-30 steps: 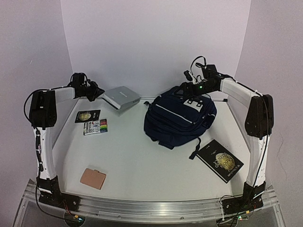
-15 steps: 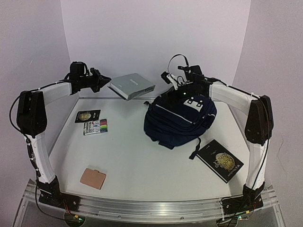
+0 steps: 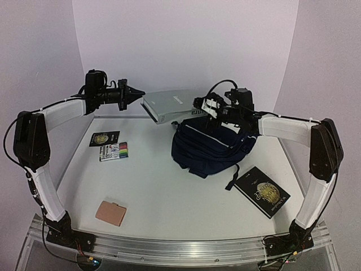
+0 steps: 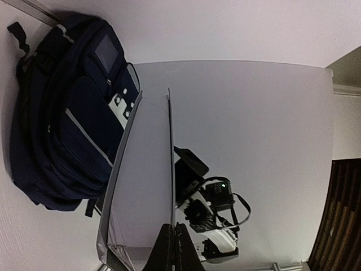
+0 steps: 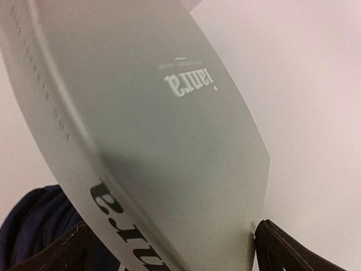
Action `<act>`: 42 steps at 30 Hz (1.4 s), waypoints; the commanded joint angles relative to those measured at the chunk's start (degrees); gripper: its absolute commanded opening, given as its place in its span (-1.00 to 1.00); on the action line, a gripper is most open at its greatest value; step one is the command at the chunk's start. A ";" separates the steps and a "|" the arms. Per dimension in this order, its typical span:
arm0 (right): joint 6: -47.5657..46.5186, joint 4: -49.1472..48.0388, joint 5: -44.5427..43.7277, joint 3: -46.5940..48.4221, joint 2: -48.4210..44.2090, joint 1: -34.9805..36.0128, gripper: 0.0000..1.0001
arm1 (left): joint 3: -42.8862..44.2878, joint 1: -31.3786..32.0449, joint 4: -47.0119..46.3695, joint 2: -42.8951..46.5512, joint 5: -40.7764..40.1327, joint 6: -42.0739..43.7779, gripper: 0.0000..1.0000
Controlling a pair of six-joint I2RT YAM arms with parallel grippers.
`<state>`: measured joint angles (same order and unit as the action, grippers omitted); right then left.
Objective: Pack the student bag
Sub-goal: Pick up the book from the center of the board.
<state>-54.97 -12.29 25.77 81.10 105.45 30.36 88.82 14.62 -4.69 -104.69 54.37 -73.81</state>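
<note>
Student bag point(image 3: 211, 148): right of centre in the top view, lying on the table point(image 3: 158, 192).
Left gripper point(image 3: 135, 94): upper left, clamped narrow on the edge of a grey book point(image 3: 169, 104) held in the air.
Right gripper point(image 3: 203, 105): upper centre, just above the bag, spread wide around the book's far end; contact not discernible.
Black book point(image 3: 262, 192): lower right.

A grey book point(image 3: 169, 105) sits tilted in the air above the far middle of the white table point(image 3: 169, 186). At far left lie a small black booklet point(image 3: 104, 138) and, just nearer, a marker pack point(image 3: 114, 151). A tan wallet point(image 3: 110, 213) lies near left, and a black book with a gold emblem point(image 3: 262, 192) near right.
</note>
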 commanded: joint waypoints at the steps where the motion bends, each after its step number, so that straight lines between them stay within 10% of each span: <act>1: -12.92 -4.87 5.06 -4.32 -6.69 -1.48 0.97 | -1.82 -0.54 -10.09 3.47 8.22 -7.05 -0.99; 11: -17.00 -4.67 9.64 -6.31 -11.77 -3.29 0.92 | -3.47 0.21 -13.95 2.56 16.00 -11.04 -0.99; 25: -22.36 0.26 21.15 -8.01 -17.83 -3.19 -0.02 | -1.94 2.96 -8.19 -0.72 17.86 -10.37 -0.99; 34: -19.76 24.91 20.25 -1.11 -18.99 -3.24 -0.52 | 18.06 2.51 41.75 0.80 -3.42 31.63 0.52; 42: -14.47 56.31 17.74 13.02 -11.24 -3.55 -0.65 | 16.14 6.87 55.58 11.28 -22.97 62.05 0.99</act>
<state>-73.81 25.65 44.63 86.83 90.39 27.03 107.76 17.64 39.56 -101.05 41.78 -34.54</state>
